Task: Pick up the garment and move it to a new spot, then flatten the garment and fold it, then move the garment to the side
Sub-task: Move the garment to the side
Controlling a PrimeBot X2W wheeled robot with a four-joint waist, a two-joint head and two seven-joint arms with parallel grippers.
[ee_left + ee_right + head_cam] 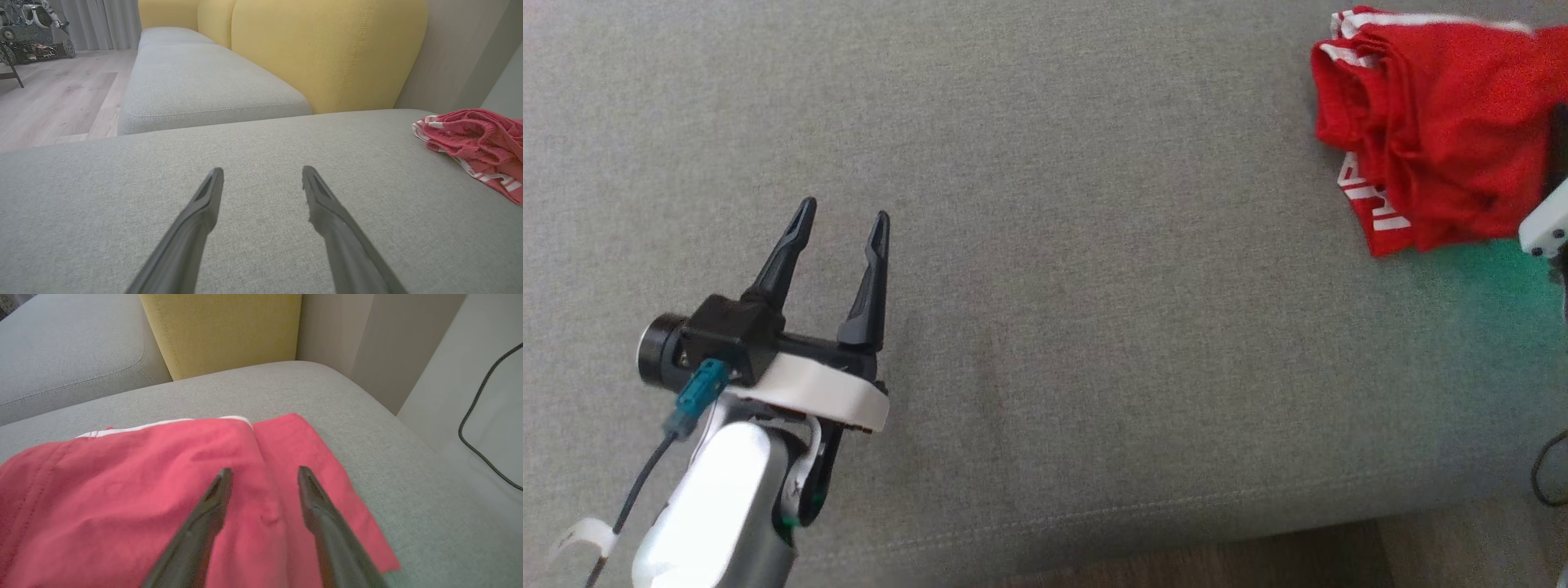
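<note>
the red garment lies bunched up at the far right end of the grey sofa seat, with white stripes along one edge and white lettering on its near side. the right gripper hangs right over it, two dark fingers parted to a middling gap, red cloth beneath them and nothing pinched between. whether the tips touch the fabric, i can't tell. over on the left, the left gripper hovers above bare grey cushion, well apart from the garment, fingers spread wide and empty. a yellow backrest rises behind the seat, with a second grey cushion further along and wooden floor off to the side. a thin black cable trails down the pale surface past the sofa's end.
</note>
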